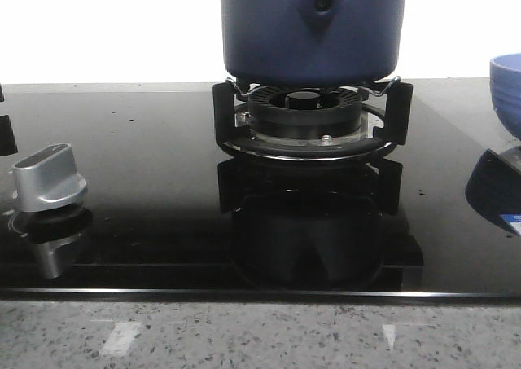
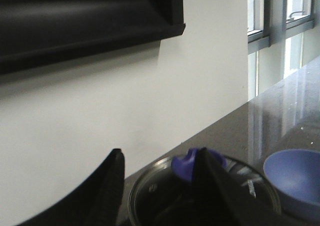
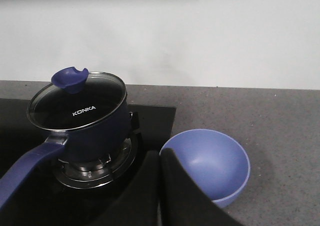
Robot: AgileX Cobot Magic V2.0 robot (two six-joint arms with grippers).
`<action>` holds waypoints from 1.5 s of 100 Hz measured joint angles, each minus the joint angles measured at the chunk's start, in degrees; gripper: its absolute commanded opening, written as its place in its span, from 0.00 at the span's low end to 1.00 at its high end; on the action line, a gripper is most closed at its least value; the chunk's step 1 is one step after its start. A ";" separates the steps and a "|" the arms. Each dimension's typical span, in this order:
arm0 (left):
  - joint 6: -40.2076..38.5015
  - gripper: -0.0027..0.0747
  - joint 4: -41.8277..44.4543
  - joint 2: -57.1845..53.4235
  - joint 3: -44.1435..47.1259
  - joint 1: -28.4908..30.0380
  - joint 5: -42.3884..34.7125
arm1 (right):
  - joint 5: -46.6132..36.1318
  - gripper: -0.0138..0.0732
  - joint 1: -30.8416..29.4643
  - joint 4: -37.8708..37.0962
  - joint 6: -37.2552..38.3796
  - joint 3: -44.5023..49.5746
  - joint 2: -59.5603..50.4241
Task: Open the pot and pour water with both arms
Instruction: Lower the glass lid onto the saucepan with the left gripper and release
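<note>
The dark navy pot [image 1: 313, 27] sits on the burner stand [image 1: 305, 112] at the back centre. Its glass lid [image 3: 75, 106] with a blue knob [image 3: 70, 79] is on, and its long handle [image 3: 25, 171] points toward the stove's front. Water is hidden; the lid's glass looks dark. My left gripper [image 2: 160, 153] hangs open just above the lid [image 2: 165, 196], one finger in front of the blue knob [image 2: 186, 165], nothing between the fingers. My right gripper [image 3: 161, 155] is shut and empty, hovering between the pot [image 3: 95, 131] and the bowl. Neither gripper shows in the front view.
A lighter-blue bowl [image 3: 207, 163] stands on the grey counter right of the black glass stove [image 1: 146, 214], also seen as the bowl [image 1: 506, 88] and the bowl [image 2: 295, 181]. A silver stove knob [image 1: 49, 177] sits at the front left. A white wall runs behind.
</note>
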 measured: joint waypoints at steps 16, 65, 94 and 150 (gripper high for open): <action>0.00 0.07 -0.21 -11.77 13.95 0.00 -4.24 | -0.39 0.08 0.00 0.00 -2.87 4.96 -7.38; -0.09 0.01 -0.42 -35.79 37.81 0.00 -5.58 | -6.91 0.08 0.00 4.58 -3.81 26.73 -26.09; -0.09 0.01 -0.47 -37.37 39.80 0.00 -5.57 | -6.91 0.08 0.00 5.09 -3.81 26.81 -26.09; -0.09 0.01 -0.47 -37.37 39.80 0.00 -4.08 | -5.83 0.08 0.00 5.18 -3.81 26.81 -26.09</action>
